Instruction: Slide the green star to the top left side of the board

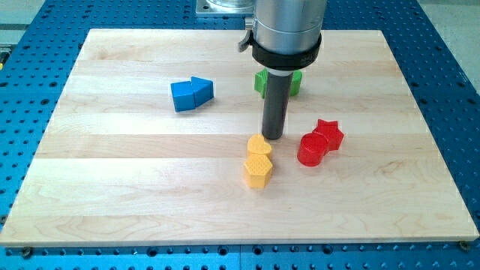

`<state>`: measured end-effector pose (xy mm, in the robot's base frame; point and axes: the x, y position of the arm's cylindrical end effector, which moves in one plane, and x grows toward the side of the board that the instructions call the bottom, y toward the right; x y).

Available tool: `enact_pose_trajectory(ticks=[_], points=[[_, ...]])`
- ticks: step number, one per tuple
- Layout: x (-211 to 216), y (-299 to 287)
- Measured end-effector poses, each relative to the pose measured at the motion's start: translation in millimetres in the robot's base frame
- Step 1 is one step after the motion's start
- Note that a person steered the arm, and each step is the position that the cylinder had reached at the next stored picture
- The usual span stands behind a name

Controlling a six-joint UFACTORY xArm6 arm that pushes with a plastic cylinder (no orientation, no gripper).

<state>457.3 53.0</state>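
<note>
on the wooden desk [112,187], my tip [273,137], a bare rod with nothing to close, touches the yellow heart [259,145], well below the half-hidden green star [277,81], so sweeping upward risks dragging yellow blocks along.

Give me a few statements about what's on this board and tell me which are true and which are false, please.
1. The rod's tip sits just above the yellow blocks in the view. True.
2. The green block lies at the view's bottom left. False: it is near the view's top, partly hidden behind the rod.
3. The two red blocks touch each other. True.
4. The blue blocks are right of the red ones. False: they lie toward the view's left.
5. The tip is pressing on the green block. False: the tip is below it in the view, nearer the yellow blocks.
</note>
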Motion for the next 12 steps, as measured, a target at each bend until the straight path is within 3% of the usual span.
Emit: enact_pose_trajectory(ticks=[3,7,9,11,12], points=[[-23.5,-0.5],[-139.3,1.1],[-163.2,60.8],[-175.0,3.9],[-175.1,-69.7]])
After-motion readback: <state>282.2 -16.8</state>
